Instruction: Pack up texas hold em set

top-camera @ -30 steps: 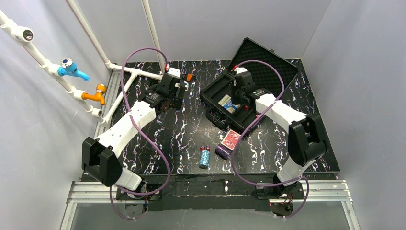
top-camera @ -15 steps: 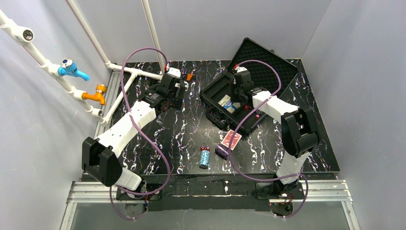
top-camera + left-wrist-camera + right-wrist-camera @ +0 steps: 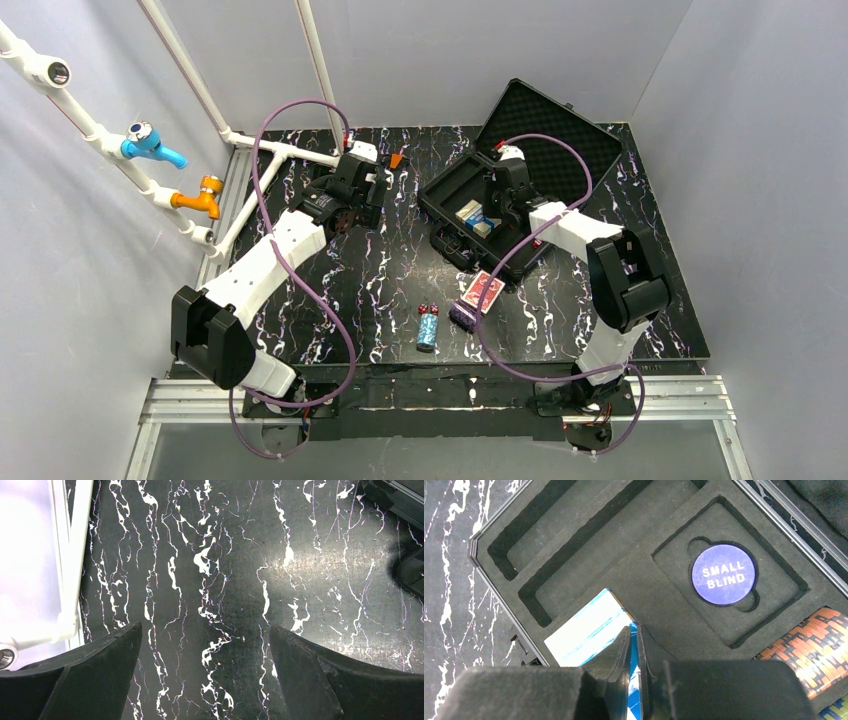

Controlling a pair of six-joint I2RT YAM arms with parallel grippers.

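right gripper (image 3: 634,630), fingers nearly together, is apparently seating the blue card deck (image 3: 584,627) in the open case (image 3: 445,195), far right. left gripper (image 3: 205,635) is hovering, fingers wide apart. the next move is likely calling for the red deck (image 3: 484,290) lying near the case.

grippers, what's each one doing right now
left gripper: open, holding nothing
right gripper: shut on the blue card deck in the case

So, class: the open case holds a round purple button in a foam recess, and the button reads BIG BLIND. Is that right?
Not quite. The round purple button does sit in a foam recess of the open case, but it reads SMALL BLIND, not BIG BLIND. The right wrist view shows the white lettering plainly.
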